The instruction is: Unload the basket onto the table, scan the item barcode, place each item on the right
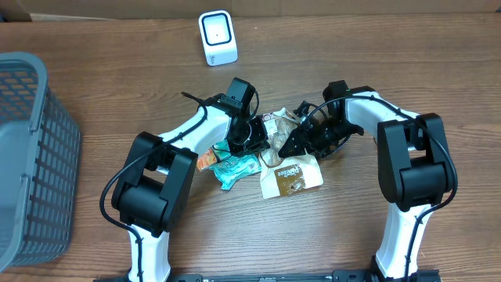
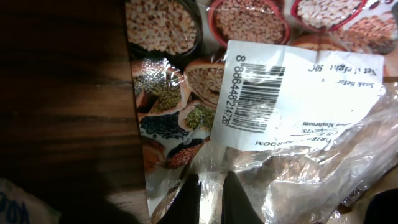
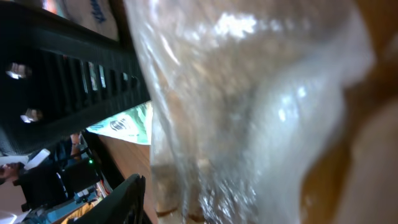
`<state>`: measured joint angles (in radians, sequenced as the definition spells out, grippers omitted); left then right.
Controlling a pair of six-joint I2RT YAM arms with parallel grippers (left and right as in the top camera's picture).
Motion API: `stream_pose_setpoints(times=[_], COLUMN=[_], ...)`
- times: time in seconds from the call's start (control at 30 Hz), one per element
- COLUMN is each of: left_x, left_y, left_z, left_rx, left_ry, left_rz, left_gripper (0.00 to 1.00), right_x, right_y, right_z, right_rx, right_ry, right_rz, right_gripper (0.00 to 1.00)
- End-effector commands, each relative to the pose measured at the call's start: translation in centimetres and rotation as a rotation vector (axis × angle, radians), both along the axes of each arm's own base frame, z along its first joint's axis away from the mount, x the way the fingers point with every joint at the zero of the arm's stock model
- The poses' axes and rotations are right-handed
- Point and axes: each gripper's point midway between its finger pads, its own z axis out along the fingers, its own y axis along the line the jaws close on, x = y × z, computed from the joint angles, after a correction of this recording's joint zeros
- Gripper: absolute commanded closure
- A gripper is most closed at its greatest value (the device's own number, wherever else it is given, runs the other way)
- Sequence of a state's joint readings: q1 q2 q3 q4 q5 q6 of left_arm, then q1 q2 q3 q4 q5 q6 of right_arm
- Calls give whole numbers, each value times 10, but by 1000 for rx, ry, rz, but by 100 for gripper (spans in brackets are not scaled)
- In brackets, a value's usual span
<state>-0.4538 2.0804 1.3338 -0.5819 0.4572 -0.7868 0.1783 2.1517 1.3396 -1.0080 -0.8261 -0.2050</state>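
On the desk [image 1: 352,235], the left hand [image 2: 211,196] is pinching the clear packet [image 2: 298,168] mid-frame, likely baring its barcode [image 2: 255,96] for the upper-centre scanner [image 1: 217,37]; the right hand's [image 1: 296,142] grip cannot be told.

On my overhead feed, a brown wood-grain table [image 1: 94,86] fills the view, evenly lit, shadows soft, a grey slatted basket [image 1: 47,149] standing at its left edge, a paler tan strip [image 1: 352,6] along the far side that I cannot identify, no wall or floor visible to me
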Motion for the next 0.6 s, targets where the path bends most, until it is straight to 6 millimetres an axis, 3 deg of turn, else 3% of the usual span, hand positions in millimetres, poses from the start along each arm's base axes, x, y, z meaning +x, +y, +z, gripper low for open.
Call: stream_pose_setpoints(times=[0.0,0.2,0.4,0.57], left_x=[-3,-3,-4,0], left_y=[11,11,11,7], left_z=[-23,-23,-23,-17], left_rx=[66,66,64,33], left_ry=[32,32,39,19], left_rz=[25,25,23,-11], left_gripper=[96,96,96,96], right_x=[-6,-9,-5,1], right_y=[-13,-15,-9,-1], right_z=[-14,-14,-10,-5], right_rx=[-100,-111,-70,-12], right_ry=[10,26,12,-10], right_rz=[21,23,14,3], right_gripper=[51,52,82,96])
